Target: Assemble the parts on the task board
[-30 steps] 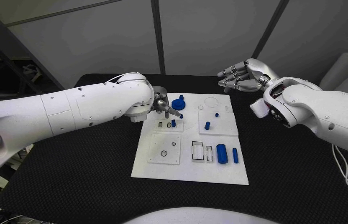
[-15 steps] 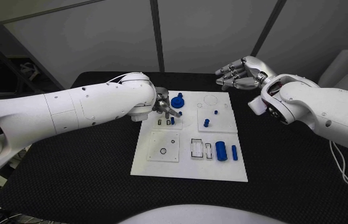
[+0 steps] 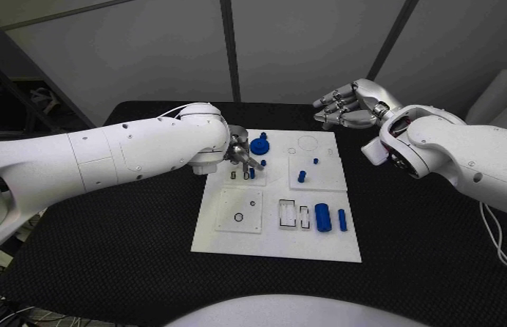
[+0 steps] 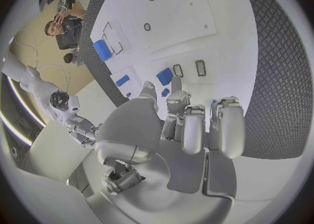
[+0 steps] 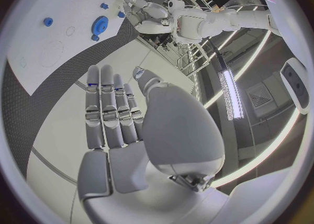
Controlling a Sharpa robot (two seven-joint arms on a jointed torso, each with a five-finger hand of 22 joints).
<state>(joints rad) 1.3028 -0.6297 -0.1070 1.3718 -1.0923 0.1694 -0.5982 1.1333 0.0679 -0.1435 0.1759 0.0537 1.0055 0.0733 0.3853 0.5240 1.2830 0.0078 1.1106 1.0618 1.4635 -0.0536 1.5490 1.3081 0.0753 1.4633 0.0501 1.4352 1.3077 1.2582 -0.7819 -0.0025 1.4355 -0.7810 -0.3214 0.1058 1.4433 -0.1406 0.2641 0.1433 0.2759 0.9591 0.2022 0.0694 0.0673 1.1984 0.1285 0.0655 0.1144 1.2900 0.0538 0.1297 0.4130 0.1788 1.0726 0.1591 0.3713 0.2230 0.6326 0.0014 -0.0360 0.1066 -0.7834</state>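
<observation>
The white task board lies in the middle of the black table. My left hand hovers over the board's back left part and holds nothing; a small blue part stands below its fingertips, just beside two small rectangular slots. A blue gear stands close behind that hand. Two short blue pegs stand on the back right plate. A thick blue cylinder and a thin blue pin lie near the front right. My right hand is raised past the board's back right corner, fingers apart, holding nothing.
A plate with round holes sits front left on the board, with rectangular frames beside it. Black table surrounds the board on all sides. My left forearm stretches across the table's left.
The whole view has shifted slightly. My left hand stays at the slots and the blue part, a touch nearer the gear. The right hand has barely moved.
</observation>
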